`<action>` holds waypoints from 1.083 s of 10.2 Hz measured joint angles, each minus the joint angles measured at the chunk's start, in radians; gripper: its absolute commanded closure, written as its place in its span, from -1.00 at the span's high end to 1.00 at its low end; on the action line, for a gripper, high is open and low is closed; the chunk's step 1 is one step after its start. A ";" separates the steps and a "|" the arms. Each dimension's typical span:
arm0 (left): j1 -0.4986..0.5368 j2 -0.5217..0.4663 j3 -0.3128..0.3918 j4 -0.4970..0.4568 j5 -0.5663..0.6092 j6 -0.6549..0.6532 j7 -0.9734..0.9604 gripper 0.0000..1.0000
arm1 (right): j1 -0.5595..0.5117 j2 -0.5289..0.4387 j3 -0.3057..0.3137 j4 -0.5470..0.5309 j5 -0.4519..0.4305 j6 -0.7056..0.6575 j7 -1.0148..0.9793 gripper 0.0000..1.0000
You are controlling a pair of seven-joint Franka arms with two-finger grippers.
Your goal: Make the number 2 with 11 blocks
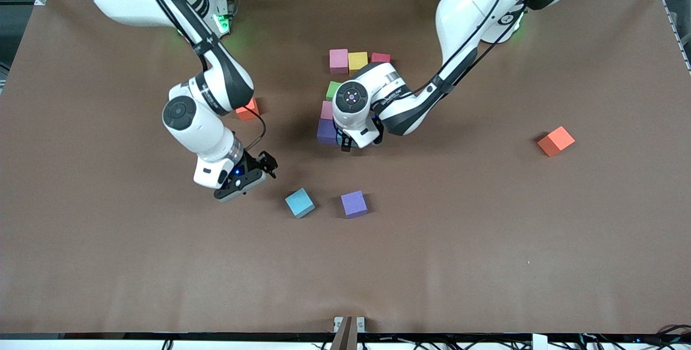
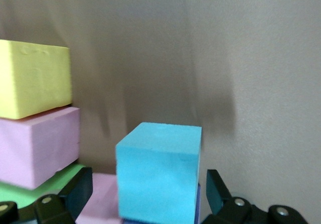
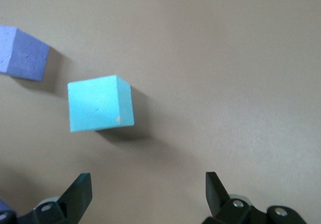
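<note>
No readable writing, left gripper released around a blue cube hidden in front view, right gripper released above table.

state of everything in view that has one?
left gripper: open, straddling placed light blue cube, not gripping
right gripper: open, empty, over table by loose light blue cube
loose purple cube: flat on table, unplaced
number 2: unfinished
orange cubes: apart, unused

No readable text anywhere.
</note>
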 measured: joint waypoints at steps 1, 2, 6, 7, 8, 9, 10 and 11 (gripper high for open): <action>0.035 -0.013 -0.028 0.001 0.000 -0.020 0.000 1.00 | 0.008 0.026 -0.015 0.031 -0.001 0.000 -0.003 1.00; 0.057 -0.028 -0.038 0.002 0.000 -0.033 0.000 1.00 | 0.023 0.056 -0.030 0.069 -0.001 0.000 -0.003 1.00; 0.125 -0.046 -0.007 0.078 0.000 -0.051 0.000 1.00 | 0.155 0.153 -0.155 0.189 -0.001 0.002 -0.001 1.00; 0.134 -0.046 0.022 0.100 0.000 -0.052 0.000 1.00 | 0.161 0.173 -0.161 0.216 -0.001 0.002 -0.001 1.00; 0.137 -0.044 0.057 0.123 0.000 -0.051 -0.003 1.00 | 0.172 0.190 -0.167 0.243 -0.001 0.002 0.008 1.00; 0.137 -0.043 0.086 0.141 -0.001 -0.048 -0.012 1.00 | 0.192 0.197 -0.177 0.260 -0.001 0.000 0.027 1.00; 0.137 -0.037 0.111 0.159 -0.001 -0.029 -0.022 1.00 | 0.210 0.198 -0.182 0.267 -0.001 -0.001 0.044 1.00; 0.135 -0.026 0.129 0.174 -0.001 0.003 -0.025 1.00 | 0.228 0.198 -0.183 0.271 0.000 -0.002 0.062 1.00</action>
